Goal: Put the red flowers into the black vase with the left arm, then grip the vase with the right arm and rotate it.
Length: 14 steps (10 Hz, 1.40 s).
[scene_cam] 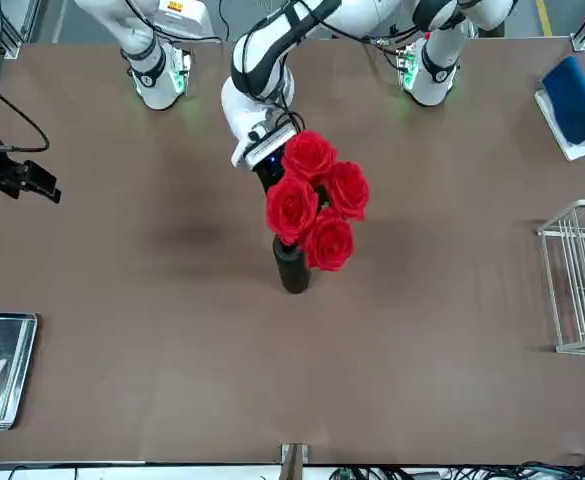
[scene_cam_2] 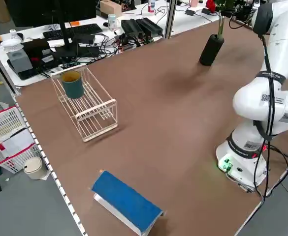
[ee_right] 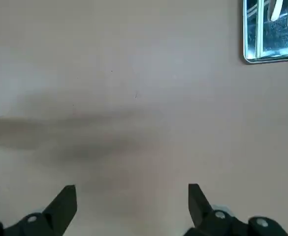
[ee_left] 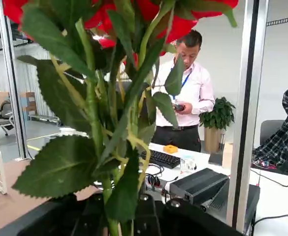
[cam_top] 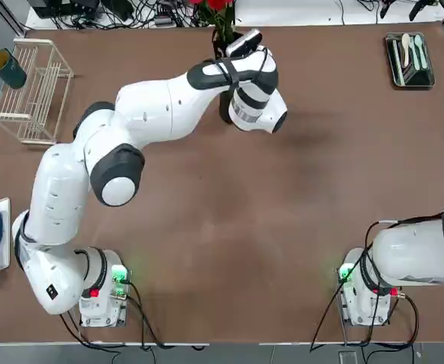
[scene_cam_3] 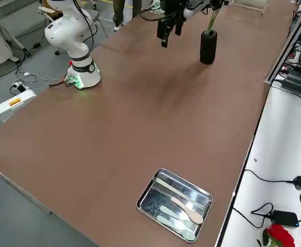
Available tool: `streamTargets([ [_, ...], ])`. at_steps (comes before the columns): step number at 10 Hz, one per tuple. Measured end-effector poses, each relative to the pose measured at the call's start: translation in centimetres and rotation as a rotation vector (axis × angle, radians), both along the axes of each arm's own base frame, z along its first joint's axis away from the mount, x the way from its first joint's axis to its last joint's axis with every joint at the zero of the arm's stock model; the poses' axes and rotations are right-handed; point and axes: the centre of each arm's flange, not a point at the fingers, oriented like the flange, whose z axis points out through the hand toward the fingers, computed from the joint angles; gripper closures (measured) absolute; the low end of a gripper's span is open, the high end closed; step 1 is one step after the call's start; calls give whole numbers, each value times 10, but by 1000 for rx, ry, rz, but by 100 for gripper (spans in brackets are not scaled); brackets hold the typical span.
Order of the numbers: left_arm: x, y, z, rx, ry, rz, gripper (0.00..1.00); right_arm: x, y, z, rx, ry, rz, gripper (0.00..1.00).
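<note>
Red flowers (scene_cam: 316, 205): four rose heads with green leaves on long thin stems, standing upright, stems running down into the black vase (scene_cam: 291, 266). Left hand (scene_cam: 269, 172) is clamped on the stems just above the vase mouth, so the long axis is lining up with the vase. Black vase: slim matte cylinder, upright, standing toward the far edge of the brown worktop (cam_top: 206, 227), near its middle. Right hand (ee_right: 132, 206): fingers apart, empty, hanging over bare worktop well away from the vase; the left is far nearer.

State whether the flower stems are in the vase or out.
In. The stems run down into the black vase's mouth; the vase stands upright on the table.
</note>
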Motion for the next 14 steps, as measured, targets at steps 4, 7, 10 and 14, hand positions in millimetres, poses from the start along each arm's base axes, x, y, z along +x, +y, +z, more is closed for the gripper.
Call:
streamTargets([
  [4, 7, 5, 0, 7, -10, 13, 94, -1, -2, -1, 0, 7, -4, 0],
  [7, 8, 5, 0, 6, -10, 13, 94, -1, -2, -1, 0, 8, -4, 0],
  [10, 13, 8, 3, 7, -20, 21, 94, -1, -1, -1, 0, 8, -2, 0],
  [14, 19, 11, 11, 1, -33, 31, 94, -1, -1, -1, 0, 11, -2, 0],
])
